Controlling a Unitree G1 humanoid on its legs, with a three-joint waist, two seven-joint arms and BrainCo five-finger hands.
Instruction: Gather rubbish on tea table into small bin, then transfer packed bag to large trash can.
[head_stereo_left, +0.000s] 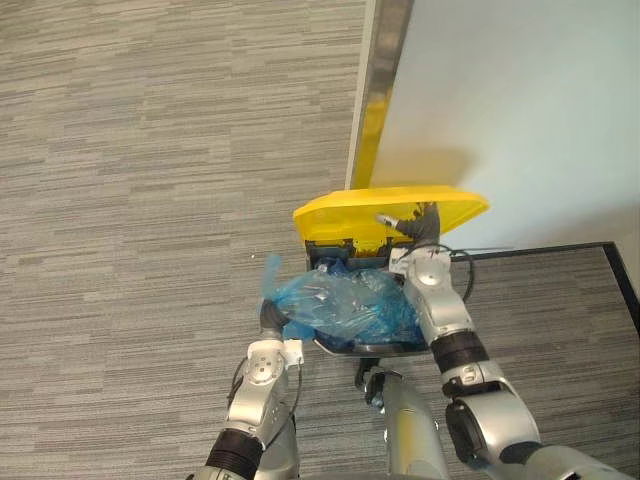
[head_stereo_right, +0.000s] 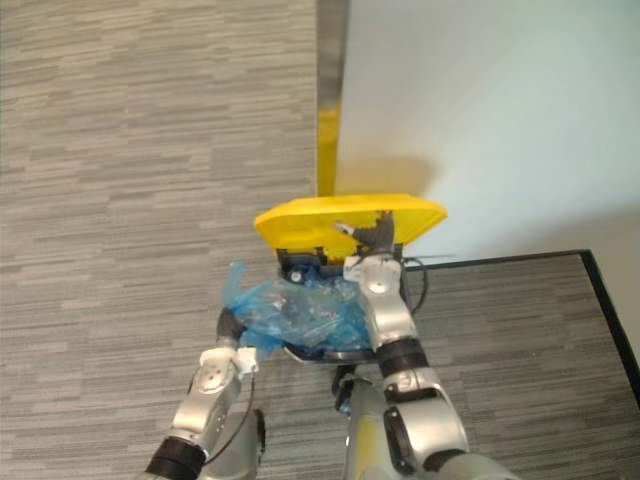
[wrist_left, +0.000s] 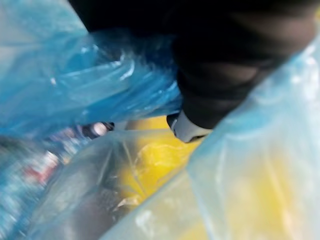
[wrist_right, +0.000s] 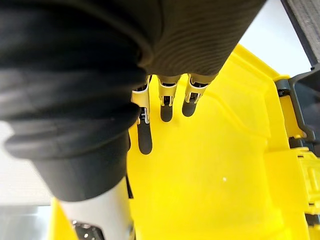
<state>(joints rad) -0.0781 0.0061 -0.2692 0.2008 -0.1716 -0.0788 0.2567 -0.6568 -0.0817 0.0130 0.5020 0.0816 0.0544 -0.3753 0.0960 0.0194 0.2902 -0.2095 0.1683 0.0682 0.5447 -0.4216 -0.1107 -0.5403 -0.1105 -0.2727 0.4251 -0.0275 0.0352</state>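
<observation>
Bulging across the open top of the large trash can (head_stereo_left: 380, 349), the blue packed bag (head_stereo_left: 345, 305) lies over the rim, with blurred rubbish showing through its plastic. My left hand (head_stereo_left: 272, 318) is buried in the bag's folds on its left side, my fingers closed on the plastic. My right hand (head_stereo_left: 420, 222) holds the yellow lid (head_stereo_left: 340, 215) raised, fingers (wrist_right: 145, 137) straight and flat against it. Grey carpet (head_stereo_left: 130, 200) lies around the can, and a white wall (head_stereo_left: 520, 100) stands behind it.

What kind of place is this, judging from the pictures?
Probably an office or a similar indoor room: grey striped carpet, a plain white wall, and a yellow-lidded trash can standing by it.
</observation>
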